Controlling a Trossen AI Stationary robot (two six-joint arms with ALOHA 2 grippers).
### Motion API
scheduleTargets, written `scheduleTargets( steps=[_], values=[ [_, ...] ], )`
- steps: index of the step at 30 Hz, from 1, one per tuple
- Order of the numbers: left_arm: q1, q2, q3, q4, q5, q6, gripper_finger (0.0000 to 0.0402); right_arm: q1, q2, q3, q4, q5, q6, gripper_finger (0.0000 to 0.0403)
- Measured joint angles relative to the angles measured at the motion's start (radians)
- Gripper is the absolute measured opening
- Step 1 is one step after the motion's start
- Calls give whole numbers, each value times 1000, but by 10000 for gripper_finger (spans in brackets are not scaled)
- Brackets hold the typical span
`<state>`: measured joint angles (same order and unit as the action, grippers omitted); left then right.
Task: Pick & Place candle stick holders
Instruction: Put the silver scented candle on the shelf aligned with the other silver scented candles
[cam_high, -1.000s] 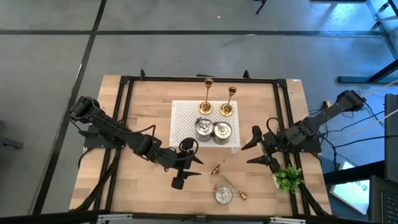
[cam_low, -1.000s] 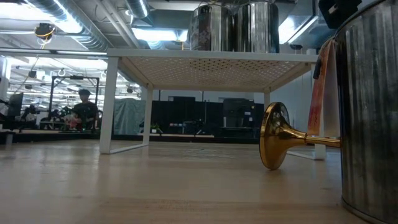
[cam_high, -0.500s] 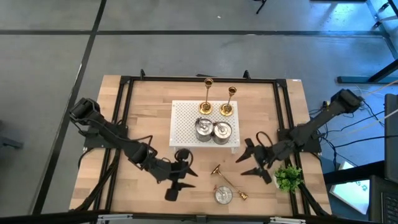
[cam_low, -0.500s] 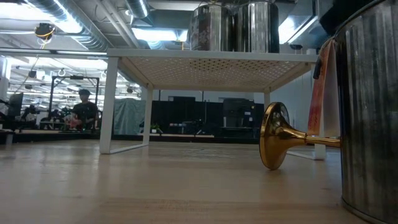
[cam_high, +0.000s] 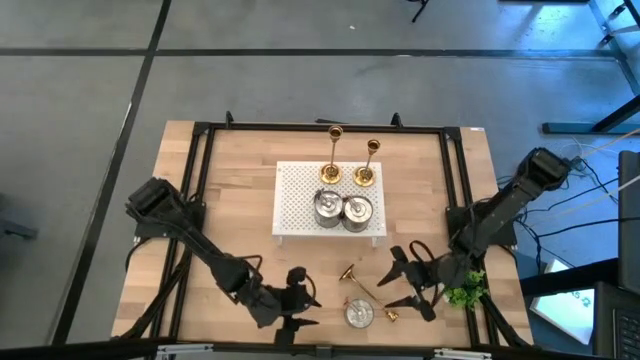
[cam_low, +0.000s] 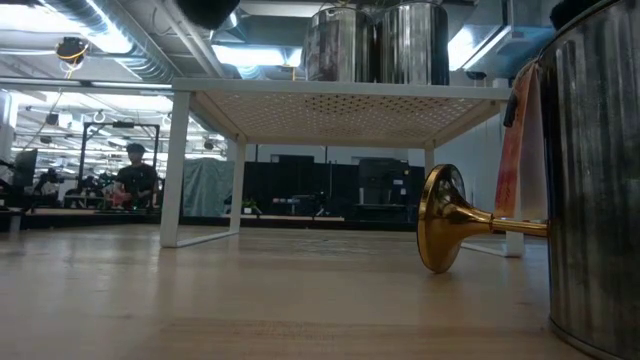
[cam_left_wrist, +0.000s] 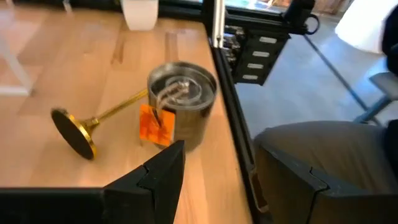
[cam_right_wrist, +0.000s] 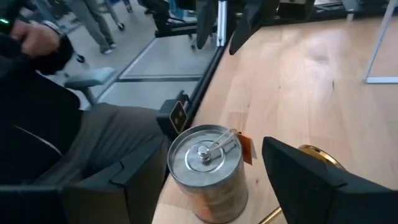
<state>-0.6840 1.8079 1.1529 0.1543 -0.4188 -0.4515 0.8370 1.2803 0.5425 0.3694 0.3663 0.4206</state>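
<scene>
So this looks about two-thirds done: two of the silver holders (cam_high: 328, 208) sit side by side on the white perforated stand (cam_high: 296, 192), and two gold candlesticks (cam_high: 331, 155) stand upright just behind them on the stand. What's left is down at the front edge, where the third gold candlestick (cam_high: 366, 293) is lying on its side and the last silver holder (cam_high: 360, 314) sits right beside it, orange tag and all. Both arms are hanging around there. The right gripper (cam_high: 410, 283) is just to the right of the pair, fingers spread wide with nothing between them, lined up on the silver holder in its wrist view. The left gripper (cam_high: 298, 318) is on the other side, also parted and empty. Neither is touching anything yet, I think.
</scene>
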Motion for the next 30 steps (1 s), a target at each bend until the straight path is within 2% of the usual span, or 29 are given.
scheduleTargets(
  steps=[6, 13, 20, 25, 30],
  values=[
    [-18, 31, 50, 7, -36, 77, 190, 47, 71, 95, -63, 74, 3, 266],
    [-56, 41, 53, 38, -104, 23, 190, 143, 209, 202, -111, 164, 75, 266],
    [-127, 99, 53, 111, -273, 17, 192, 224, 321, 298, -277, 246, 326, 266],
    [-149, 198, 53, 243, -362, 110, 217, 264, 402, 340, -284, 267, 385, 266],
    [-123, 281, 52, 368, -376, 167, 258, 272, 445, 368, -287, 348, 380, 266]
  ],
)
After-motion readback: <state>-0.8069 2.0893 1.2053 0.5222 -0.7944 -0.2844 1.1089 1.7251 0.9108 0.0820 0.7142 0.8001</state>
